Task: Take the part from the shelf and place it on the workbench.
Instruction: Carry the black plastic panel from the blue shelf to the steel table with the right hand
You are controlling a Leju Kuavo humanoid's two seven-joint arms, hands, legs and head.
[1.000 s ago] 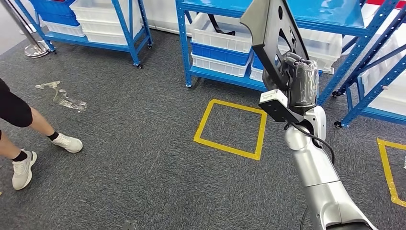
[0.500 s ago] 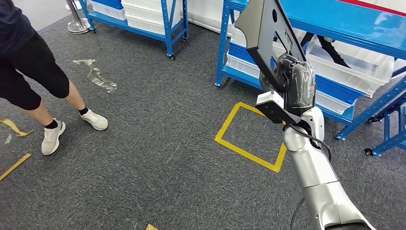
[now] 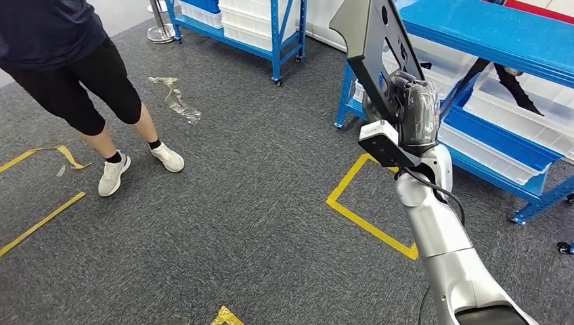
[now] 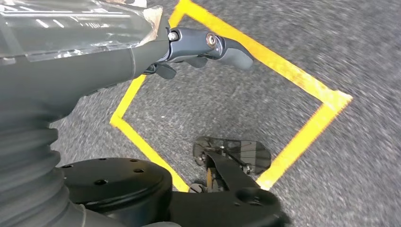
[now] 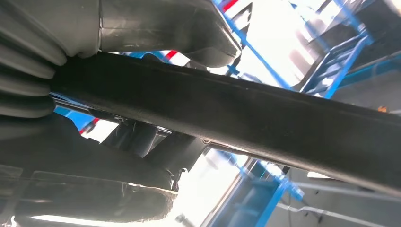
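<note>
So the right hand (image 3: 409,112) is raised up in front of the head camera and it's got a solid hold on the part (image 3: 371,47), a flat dark grey plate with a couple of holes in it, sticking up and tilted above the hand. From the right wrist view the part (image 5: 246,113) runs as a dark bar straight across, with the thumb on one side and the fingers (image 5: 94,194) wrapped on the other, so it's properly clamped.

The left hand (image 4: 198,47) hangs low over the grey carpet (image 3: 237,223), holding nothing, fingers loosely curled but apart, above a yellow tape square (image 4: 283,71) on the floor.

Behind the part there's a blue shelf (image 3: 487,30) with white bins (image 3: 521,112) and a blue one. Another blue rack (image 3: 274,34) sits further back. A person (image 3: 74,68) in dark shorts and white sneakers stands off to the left, well away from the arm. Another yellow tape square (image 3: 369,220) sits on the floor beside the right arm.
</note>
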